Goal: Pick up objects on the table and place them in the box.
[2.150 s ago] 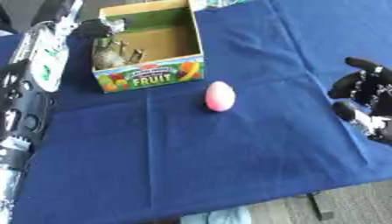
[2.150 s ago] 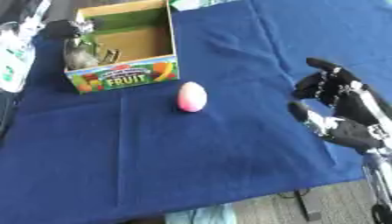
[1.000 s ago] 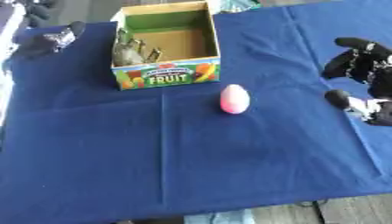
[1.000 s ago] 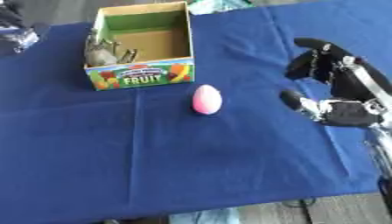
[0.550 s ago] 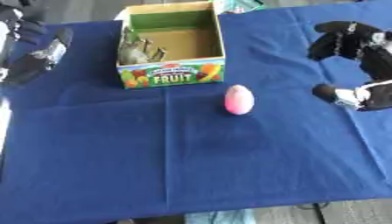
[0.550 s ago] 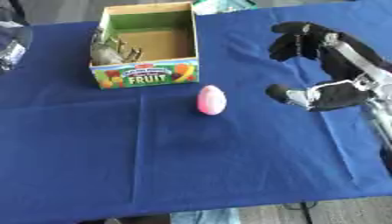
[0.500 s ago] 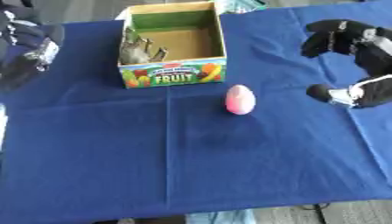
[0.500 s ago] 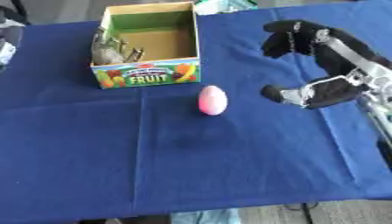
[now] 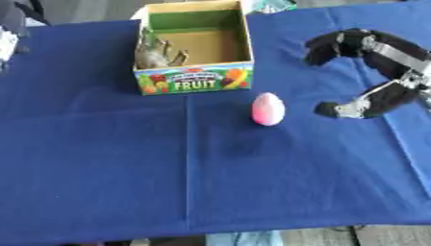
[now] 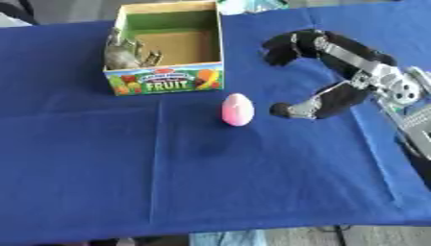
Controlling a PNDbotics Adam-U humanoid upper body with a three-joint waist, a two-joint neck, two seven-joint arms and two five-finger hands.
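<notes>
A pink egg-shaped object point(image 9: 268, 109) stands on the blue cloth just in front of the open cardboard box point(image 9: 195, 81) printed FRUIT. A grey, crumpled-looking item point(image 9: 156, 54) lies inside the box at its left side. My right hand point(image 10: 358, 72) hovers to the right of the egg, open, fingers arched toward the box and thumb point(image 10: 307, 109) pointing at the egg, a small gap away. Of my left arm only a dark piece point(image 9: 10, 19) shows at the top left corner; the left hand itself is out of sight.
The blue cloth point(image 9: 168, 173) covers the table down to its front edge near the bottom of the view. A pale object point(image 9: 271, 5) lies beyond the box at the far edge.
My right hand has moved left toward the pink egg with fingers spread wide. My left arm has withdrawn from the box to the top left corner. The camera has shifted too.
</notes>
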